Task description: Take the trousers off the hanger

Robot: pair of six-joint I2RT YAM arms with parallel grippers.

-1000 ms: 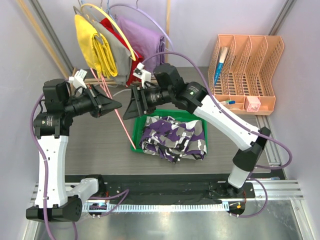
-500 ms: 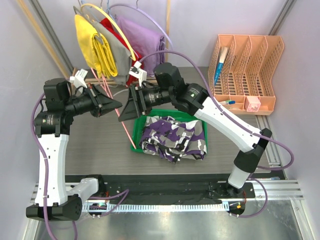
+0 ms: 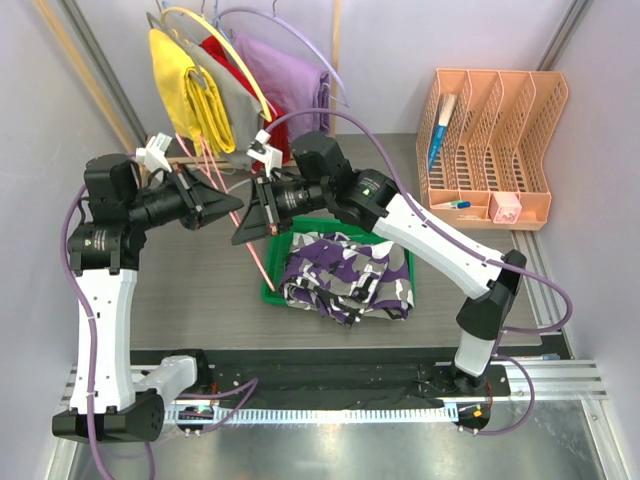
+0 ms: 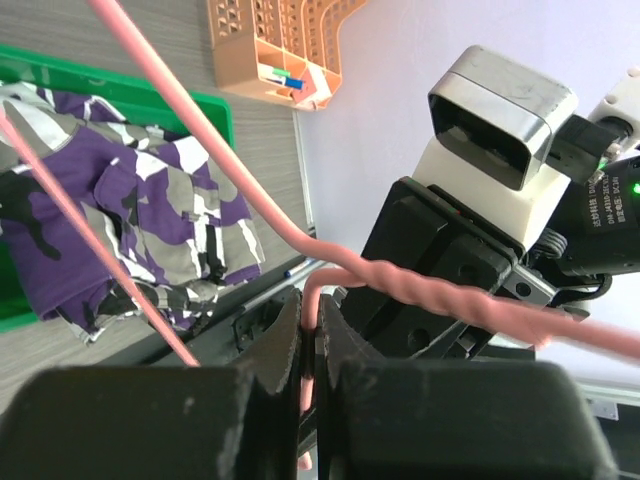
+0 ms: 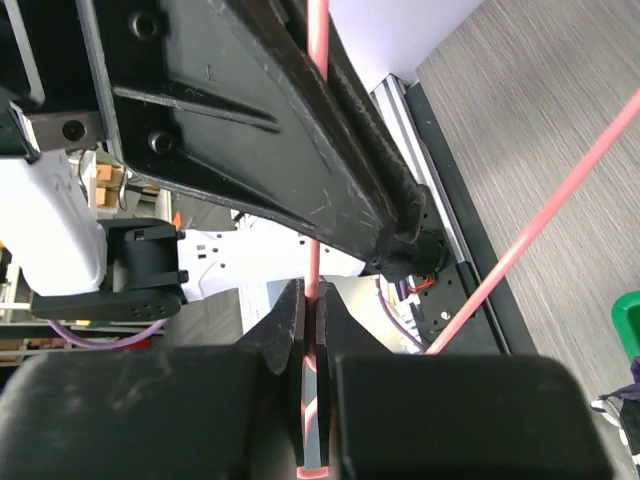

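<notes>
The camouflage trousers lie crumpled in a green tray, off the hanger; the left wrist view shows them too. The pink hanger hangs in the air left of the tray, its wire slanting down toward the tray's corner. My left gripper is shut on the hanger's bent wire near the twisted neck. My right gripper points left just below it and is shut on a straight stretch of the same hanger wire. The two grippers' tips are almost touching.
A rack at the back left holds yellow, red, grey and lavender garments on other hangers. An orange file organizer with pens stands at the back right. The enclosure walls are close on both sides.
My right gripper has moved left to the hanger and shut on its wire; it was open before. The left gripper has kept its hold, barely moving.
</notes>
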